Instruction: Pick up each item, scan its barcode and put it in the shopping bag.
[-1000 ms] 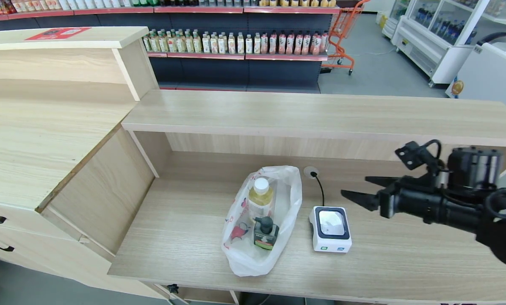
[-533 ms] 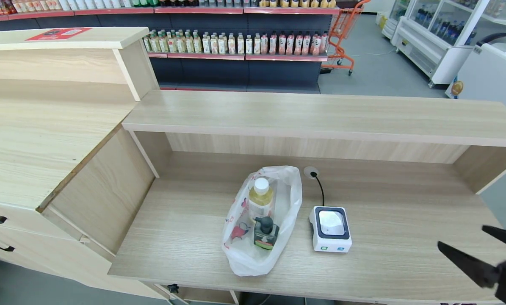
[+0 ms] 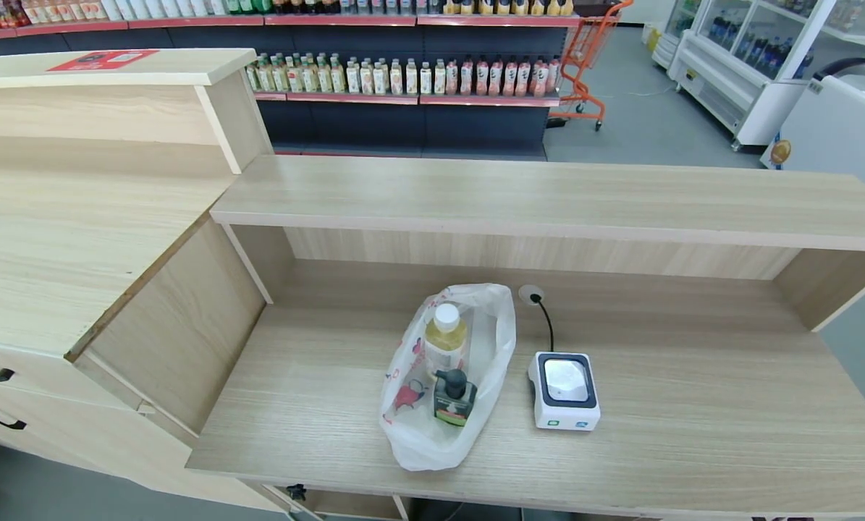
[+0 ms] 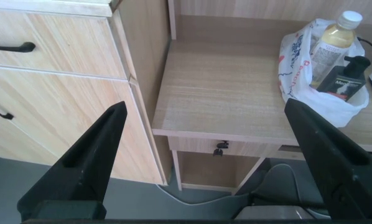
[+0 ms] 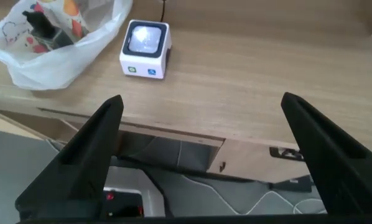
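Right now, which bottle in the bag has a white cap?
The tall yellow bottle, farther back in the shopping bag; the small dark bottle has a black pump.

Illumination: bright, even, overhead. Glare patch on the scanner (image 3: 565, 381) window. Soft shadow beneath the upper shelf (image 3: 548, 195), at 12 o'clock from the shopping bag (image 3: 497, 340). Straight edges of the counter (image 3: 693, 449) bow near the head view's borders.

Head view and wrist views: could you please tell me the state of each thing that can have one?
shopping bag: mouth open, two items inside.
drink bottle: capped, inside the bag.
pump bottle: inside the bag, in front of the drink bottle.
scanner: window facing up, standing beside the bag.
left pincer: open, empty.
right pincer: open, empty.
drawers: shut.
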